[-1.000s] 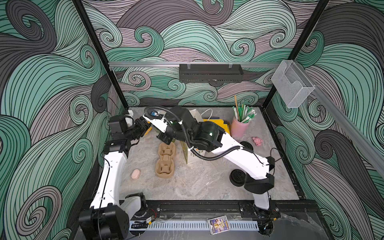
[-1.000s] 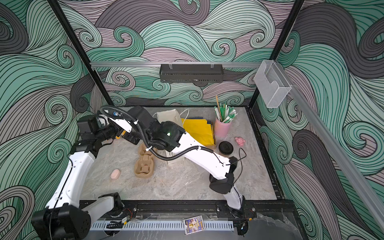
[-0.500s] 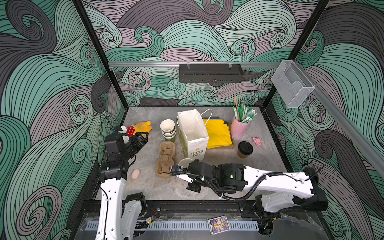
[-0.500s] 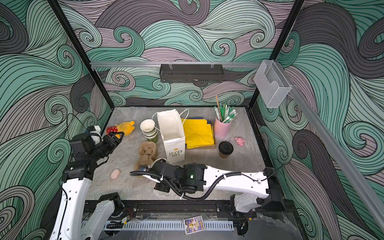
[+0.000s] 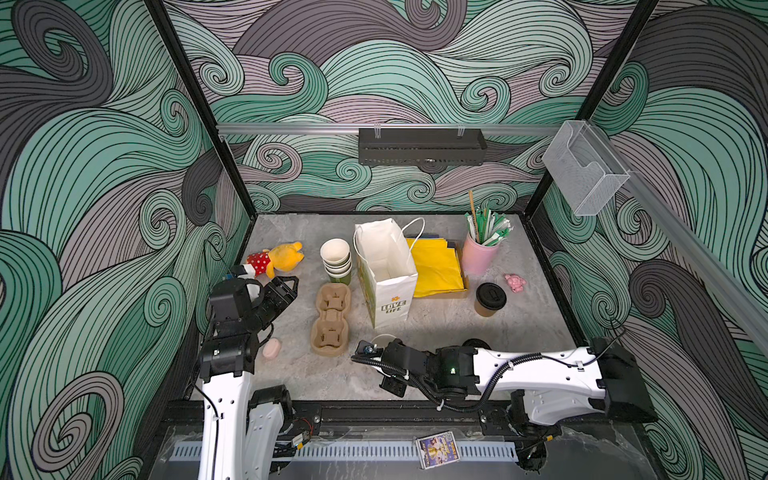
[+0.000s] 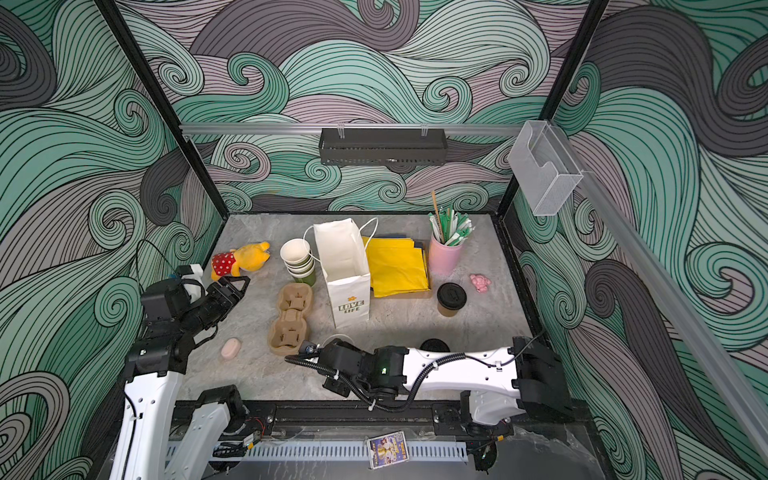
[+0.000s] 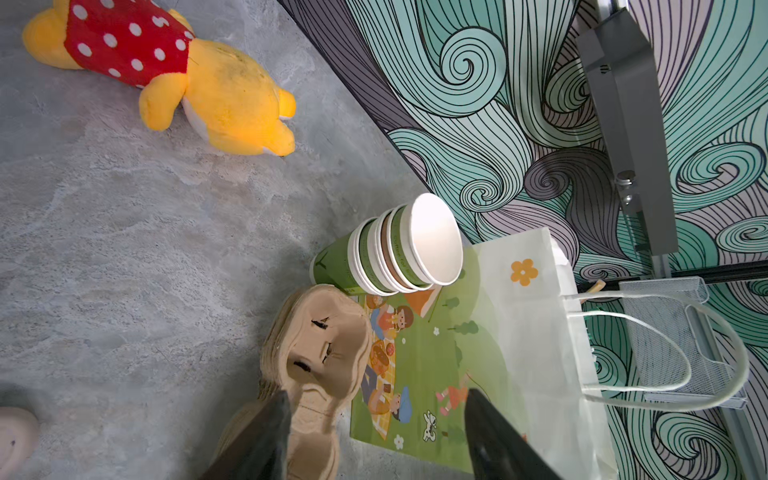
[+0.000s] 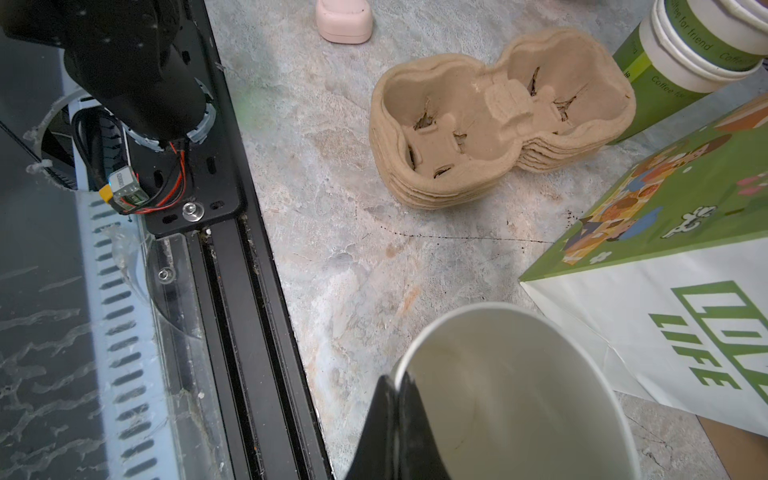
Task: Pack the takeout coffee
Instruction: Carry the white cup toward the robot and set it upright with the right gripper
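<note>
One takeout coffee (image 5: 490, 300) (image 6: 451, 300), a tan cup with a black sip lid, stands right of the white paper bag (image 5: 386, 270) (image 6: 345, 274). A second black lid (image 5: 476, 344) (image 6: 434, 345) peeks out behind my right arm; what is under it is hidden. In the right wrist view my right gripper (image 8: 397, 380) is shut on the rim of a lidless white paper cup (image 8: 519, 399), low near the table's front edge. My left gripper (image 5: 291, 283) (image 6: 241, 285) (image 7: 376, 415) hangs open and empty left of the cardboard cup carrier (image 5: 331, 318) (image 7: 320, 353).
Nested lidless cups (image 5: 336, 259) stand behind the carrier, next to the bag. A yellow plush (image 5: 278, 257) lies at the back left, a pink lump (image 5: 271, 348) at the front left. Yellow napkins (image 5: 436, 266), a pink straw cup (image 5: 480, 254) and a pink toy (image 5: 515, 282) sit at the right.
My right arm has swung from the back left by the nested cups down to the front edge and lies low there. My left gripper has drawn a little nearer the front.
</note>
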Controlling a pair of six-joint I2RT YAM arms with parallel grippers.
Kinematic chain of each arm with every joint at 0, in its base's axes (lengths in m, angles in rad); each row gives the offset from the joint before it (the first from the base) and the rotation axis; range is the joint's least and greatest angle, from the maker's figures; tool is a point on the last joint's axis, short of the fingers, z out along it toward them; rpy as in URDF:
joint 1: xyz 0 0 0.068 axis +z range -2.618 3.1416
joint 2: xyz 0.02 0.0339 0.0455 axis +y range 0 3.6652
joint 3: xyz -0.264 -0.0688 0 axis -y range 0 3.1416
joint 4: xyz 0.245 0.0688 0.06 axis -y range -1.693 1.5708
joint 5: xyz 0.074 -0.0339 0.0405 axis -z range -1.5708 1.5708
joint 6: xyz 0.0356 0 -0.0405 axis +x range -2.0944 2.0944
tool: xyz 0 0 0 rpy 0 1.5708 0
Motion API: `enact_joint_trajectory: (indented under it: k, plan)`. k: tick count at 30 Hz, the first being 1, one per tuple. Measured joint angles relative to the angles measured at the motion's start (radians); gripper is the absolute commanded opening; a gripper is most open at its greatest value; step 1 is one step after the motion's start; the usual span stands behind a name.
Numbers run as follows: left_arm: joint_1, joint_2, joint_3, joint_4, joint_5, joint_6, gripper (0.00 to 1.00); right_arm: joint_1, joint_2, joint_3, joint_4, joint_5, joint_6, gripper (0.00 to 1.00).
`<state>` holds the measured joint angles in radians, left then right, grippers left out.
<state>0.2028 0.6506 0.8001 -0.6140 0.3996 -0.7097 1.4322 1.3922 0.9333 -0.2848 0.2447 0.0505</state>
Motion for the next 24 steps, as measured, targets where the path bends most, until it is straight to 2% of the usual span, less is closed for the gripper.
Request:
enact_joint_trajectory:
  k: [11, 16, 24]
  plan:
    - [0.0, 0.009, 0.0, 0.001, 0.001, 0.0, 0.69, -0.011, 0.003, -0.077, 0.08, 0.01, 0.053, 0.1]
    - [0.0, 0.018, 0.0, 0.003, 0.002, 0.0, 0.69, -0.012, 0.003, -0.077, 0.086, 0.012, 0.067, 0.24]
    - [0.0, 0.027, 0.0, 0.005, 0.005, 0.0, 0.69, -0.011, -0.016, -0.057, 0.034, 0.002, 0.074, 0.41]
